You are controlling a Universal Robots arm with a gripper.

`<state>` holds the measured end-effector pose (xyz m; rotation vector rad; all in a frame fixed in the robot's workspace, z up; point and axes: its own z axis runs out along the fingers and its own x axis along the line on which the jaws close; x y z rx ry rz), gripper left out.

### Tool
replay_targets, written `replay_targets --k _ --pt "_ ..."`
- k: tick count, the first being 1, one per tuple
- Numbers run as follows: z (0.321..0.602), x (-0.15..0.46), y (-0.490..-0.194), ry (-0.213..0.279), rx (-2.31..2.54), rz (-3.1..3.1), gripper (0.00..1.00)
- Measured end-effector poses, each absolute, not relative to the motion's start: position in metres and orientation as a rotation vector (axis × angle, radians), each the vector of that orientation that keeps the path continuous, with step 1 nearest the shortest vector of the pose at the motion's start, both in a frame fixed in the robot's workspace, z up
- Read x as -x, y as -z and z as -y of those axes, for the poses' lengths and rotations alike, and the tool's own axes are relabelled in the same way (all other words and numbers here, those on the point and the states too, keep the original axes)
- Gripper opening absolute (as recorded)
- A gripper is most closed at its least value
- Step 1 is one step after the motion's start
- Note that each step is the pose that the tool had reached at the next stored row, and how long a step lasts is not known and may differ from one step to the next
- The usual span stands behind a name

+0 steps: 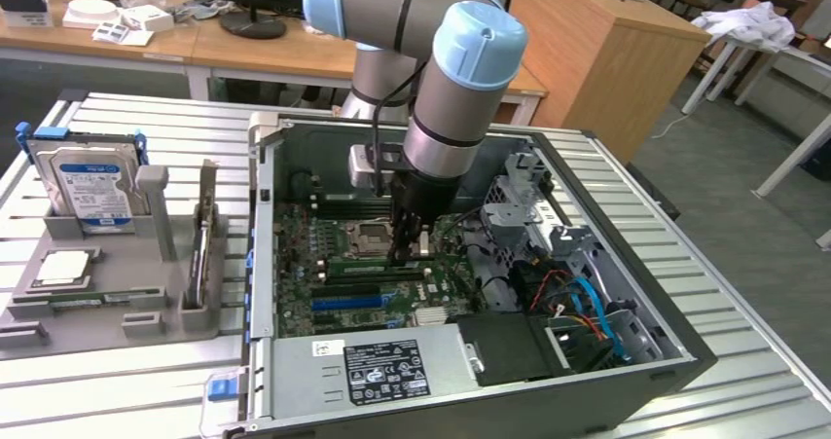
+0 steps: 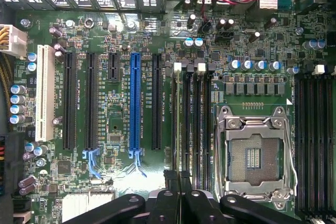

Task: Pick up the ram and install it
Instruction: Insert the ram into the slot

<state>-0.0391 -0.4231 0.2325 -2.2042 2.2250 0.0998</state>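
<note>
Closest to the wrist camera, the end effector [image 2: 179, 178] is seen with its two black fingers pressed together; whether anything thin is pinched between them cannot be told. It is held over the motherboard [image 2: 121, 174], at one end of the black memory slots [image 2: 192, 119] that run between the blue expansion slot [image 2: 135, 100] and the open CPU socket [image 2: 255, 153]. In the exterior view the arm is reached down into the open computer case [image 1: 649, 361], which is laid on its side on the slatted table [image 1: 740, 293]. A ram [image 1: 89, 302] stick, thin and green, is seen lying flat in the grey tray [image 1: 162, 317] at the exterior view's left, well apart from the end effector and near an upright hard drive [image 1: 93, 188].
</note>
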Motion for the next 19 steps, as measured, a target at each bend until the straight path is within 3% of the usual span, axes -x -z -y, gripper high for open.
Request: replay_targets --k 19 --pt "0.4226 0.0391 -0.2315 -0.100 2.203 -2.225 0.12"
